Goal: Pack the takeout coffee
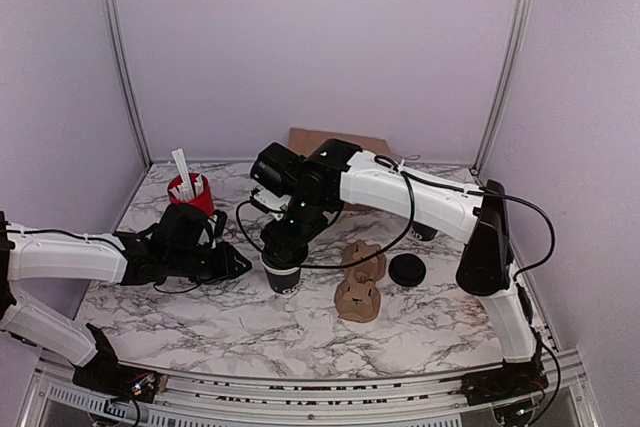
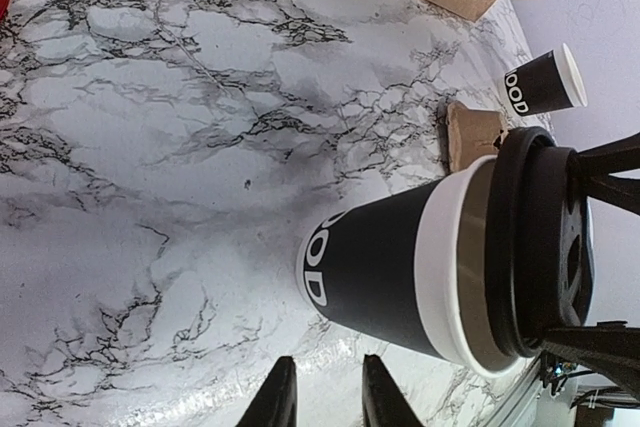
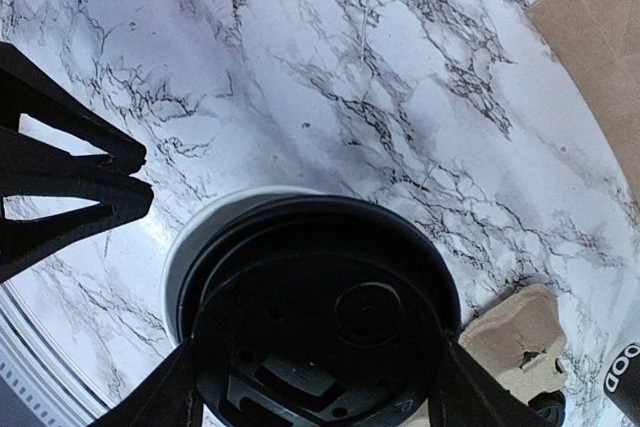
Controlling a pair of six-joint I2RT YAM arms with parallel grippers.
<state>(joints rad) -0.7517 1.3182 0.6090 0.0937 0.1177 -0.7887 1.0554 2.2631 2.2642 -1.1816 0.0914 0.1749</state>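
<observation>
A black paper cup (image 1: 283,278) with white print stands at the table's middle. Its white rim (image 3: 188,247) and tan inside show in the left wrist view of the cup (image 2: 380,267). My right gripper (image 1: 284,245) is shut on a black plastic lid (image 3: 320,317), held at the cup's mouth but not seated on the rim. The lid (image 2: 545,247) sits between its two fingers. My left gripper (image 2: 325,372) is just left of the cup's base, slightly open, with nothing between its fingers. No lidded takeout coffee shows in any view.
A second black cup (image 2: 540,82) with a white rim stands further back right. A loose black lid (image 1: 407,269) and brown pulp carriers (image 1: 358,282) lie right of the cup. A red cup (image 1: 190,193) with sticks stands back left, brown cardboard (image 1: 318,137) at the back.
</observation>
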